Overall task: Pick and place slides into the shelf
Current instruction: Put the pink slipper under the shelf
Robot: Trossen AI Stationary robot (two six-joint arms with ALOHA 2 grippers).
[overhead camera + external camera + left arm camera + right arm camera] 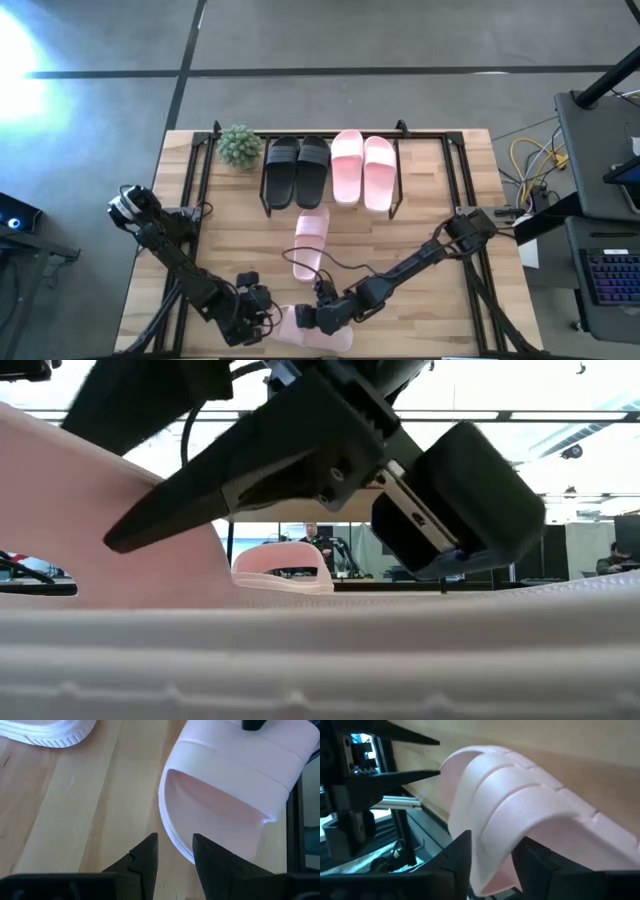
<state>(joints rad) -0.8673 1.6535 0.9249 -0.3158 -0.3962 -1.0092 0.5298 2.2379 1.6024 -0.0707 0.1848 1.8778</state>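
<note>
A pale pink slide (335, 338) lies at the table's near edge between both grippers; its sole (320, 650) fills the low view's foreground. My right gripper (492, 852) (318, 312) is closing on its strap. My left gripper (175, 847) (268, 312) is open, with its fingers on either side of the sole's rim (172, 837); whether they touch it, I cannot tell. Another pink slide (310, 243) rests sole-down mid-table. Two black slides (297, 170) and two pink slides (363, 168) sit side by side on the shelf (397, 200). My right gripper does not yet pinch the pink slide's wide strap at its edge (492, 837) between the two fingers. It comes in low from the table's right. The strap arches up past the fingertips (462, 850). Whether the sole is lifted off the table does not show.
A small potted plant (240, 145) stands at the far left, beside the shelf. Black frame rails (195, 190) run along the table's left and right sides. The mid-table slide's far end reaches up to the shelf. People (318, 540) show in the room behind.
</note>
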